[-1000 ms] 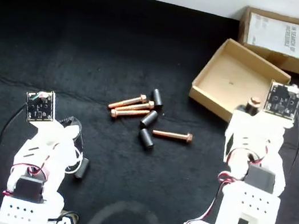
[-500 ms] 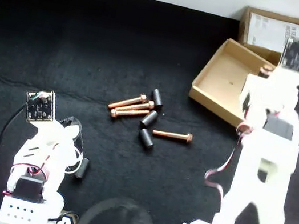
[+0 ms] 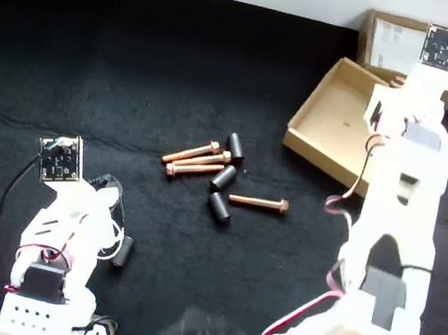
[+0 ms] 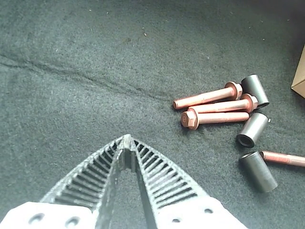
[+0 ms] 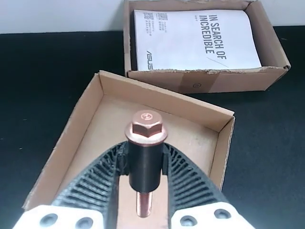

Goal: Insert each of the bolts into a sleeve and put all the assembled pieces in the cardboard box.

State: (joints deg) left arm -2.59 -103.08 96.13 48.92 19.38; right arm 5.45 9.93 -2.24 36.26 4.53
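High view, step in hand: I read this as the drop-off. The right arm [image 3: 395,206] stretches out over the cardboard box [image 3: 328,121], and the right gripper [image 3: 398,80] is above its far side.
High view, left to do: four loose bolts [image 3: 199,160] and three sleeves [image 3: 223,176] lie together mid-table on the black cloth [image 3: 94,67], none of them joined.
High view, other arm: the left arm [image 3: 66,226] sits at the near edge, with a loose sleeve right beside it.
Left wrist view, jaws: the left gripper [image 4: 127,141] has its fingers pressed together with nothing between them. It points towards the loose bolts and sleeves, which lie apart from it.
Right wrist view, jaws: they are clamped on the assembled piece [image 5: 144,152], a bolt standing upright through a sleeve, head up, over the box floor.
Right wrist view, next move: I would lower a little, then let go so the piece lands inside the walls and cannot bounce out.
Right wrist view, in the way: a second box [image 5: 274,47] holding a printed sheet [image 5: 195,38] stands just beyond. I must not overshoot into it.
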